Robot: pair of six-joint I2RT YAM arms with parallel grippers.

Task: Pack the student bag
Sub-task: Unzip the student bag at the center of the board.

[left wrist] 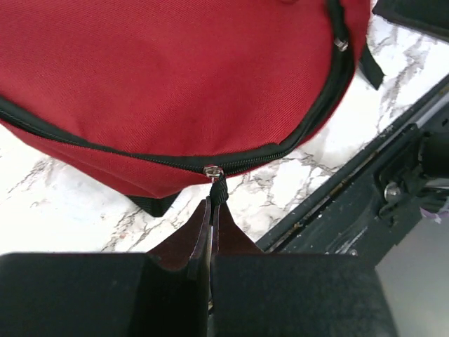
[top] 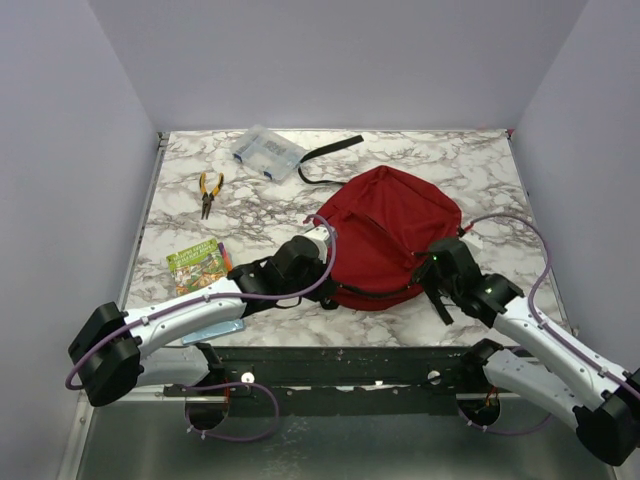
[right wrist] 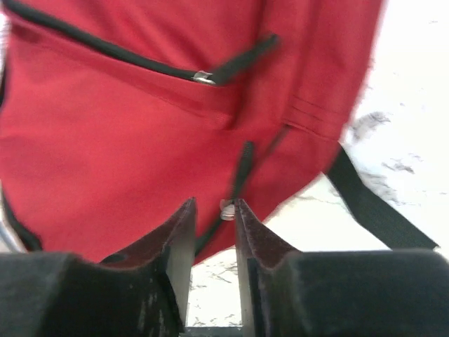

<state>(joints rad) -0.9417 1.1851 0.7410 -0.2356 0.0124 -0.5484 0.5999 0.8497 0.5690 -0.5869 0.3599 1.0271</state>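
The student bag [top: 390,235] is a dark red backpack lying flat in the middle of the marble table. My left gripper [top: 318,242] is at its near left edge. In the left wrist view this gripper [left wrist: 211,203] is shut on the black zip pull [left wrist: 219,188], which hangs from the metal slider [left wrist: 212,170] of the closed main zip. My right gripper [top: 437,268] is at the bag's near right edge. In the right wrist view it [right wrist: 214,207] stands a little open, with a small metal zip slider [right wrist: 226,209] in the gap against its right finger. The bag [right wrist: 140,126] fills that view.
A clear plastic box [top: 266,152] stands at the back left, with a black strap [top: 330,152] beside it. Orange-handled pliers [top: 209,192] and a green book [top: 198,266] lie on the left. A pale blue flat object [top: 212,331] sits under my left arm, by the dark front rail [top: 340,365].
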